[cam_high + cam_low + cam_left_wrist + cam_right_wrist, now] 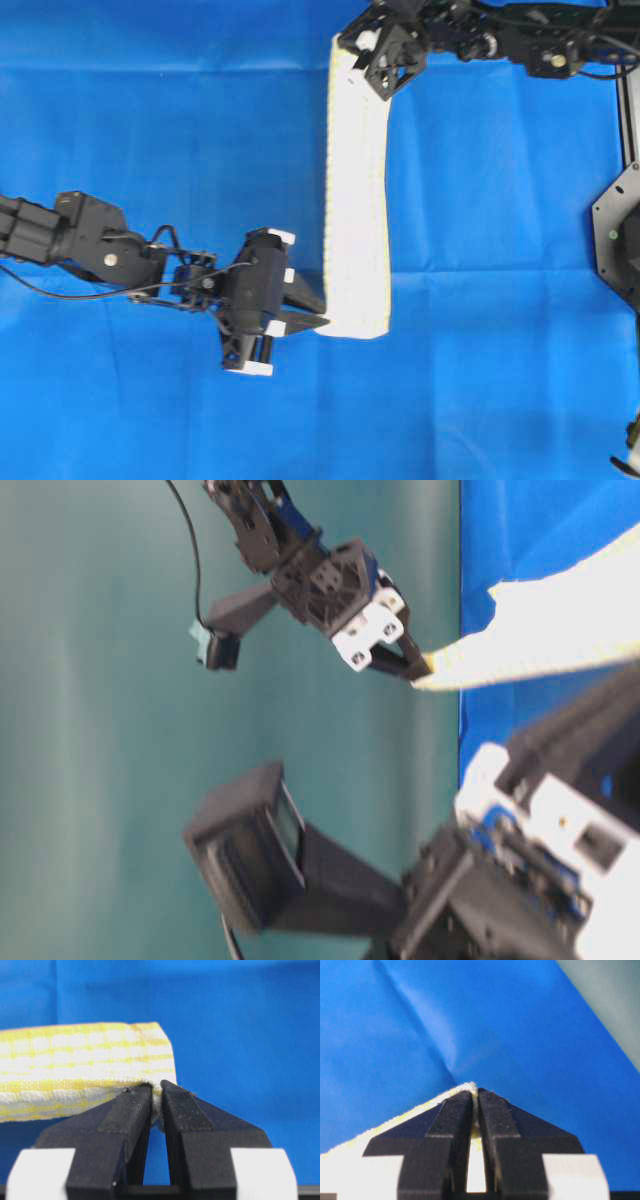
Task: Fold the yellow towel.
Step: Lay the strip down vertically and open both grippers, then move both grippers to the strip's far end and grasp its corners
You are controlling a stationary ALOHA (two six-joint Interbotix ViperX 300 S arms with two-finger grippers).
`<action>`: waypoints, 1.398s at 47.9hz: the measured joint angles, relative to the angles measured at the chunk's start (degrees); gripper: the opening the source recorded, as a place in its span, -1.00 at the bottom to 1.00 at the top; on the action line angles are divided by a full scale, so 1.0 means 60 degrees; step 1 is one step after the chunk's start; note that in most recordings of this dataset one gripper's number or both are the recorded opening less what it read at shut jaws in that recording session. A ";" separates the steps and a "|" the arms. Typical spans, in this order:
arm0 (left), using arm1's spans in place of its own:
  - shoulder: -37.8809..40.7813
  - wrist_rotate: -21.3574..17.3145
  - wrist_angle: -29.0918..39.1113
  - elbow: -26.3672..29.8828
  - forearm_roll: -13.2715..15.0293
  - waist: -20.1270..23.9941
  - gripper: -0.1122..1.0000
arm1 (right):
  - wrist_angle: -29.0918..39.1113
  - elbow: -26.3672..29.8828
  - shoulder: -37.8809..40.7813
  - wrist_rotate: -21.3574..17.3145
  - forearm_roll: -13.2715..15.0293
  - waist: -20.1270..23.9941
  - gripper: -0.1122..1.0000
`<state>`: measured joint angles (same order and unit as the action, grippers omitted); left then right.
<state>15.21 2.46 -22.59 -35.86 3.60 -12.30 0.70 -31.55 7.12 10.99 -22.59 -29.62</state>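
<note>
Overhead: your yellow towel stretches as a narrow strip between both claws over the blue cloth. Left claw pinches its near corner, right claw its far corner. Left wrist: jaws clamped on hem. Right wrist: same.
</note>
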 measured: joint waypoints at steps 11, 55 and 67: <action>-0.0527 0.0571 0.0000 -0.0732 0.0015 -0.0190 -0.71 | -0.0015 0.0615 0.0615 0.0000 0.0000 0.0352 -0.74; -0.1802 0.0396 0.1348 -0.0718 -0.0029 -0.0161 0.37 | 0.0205 0.1069 0.1040 0.0015 0.0557 0.0952 0.31; -0.3501 -0.0264 0.2681 -0.0732 -0.0059 0.0894 0.37 | 0.0381 0.0615 -0.0205 0.0015 0.0630 0.0952 0.41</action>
<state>-5.80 0.88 -6.50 -40.25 3.25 -6.94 2.99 -27.86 5.89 11.07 -18.81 -23.91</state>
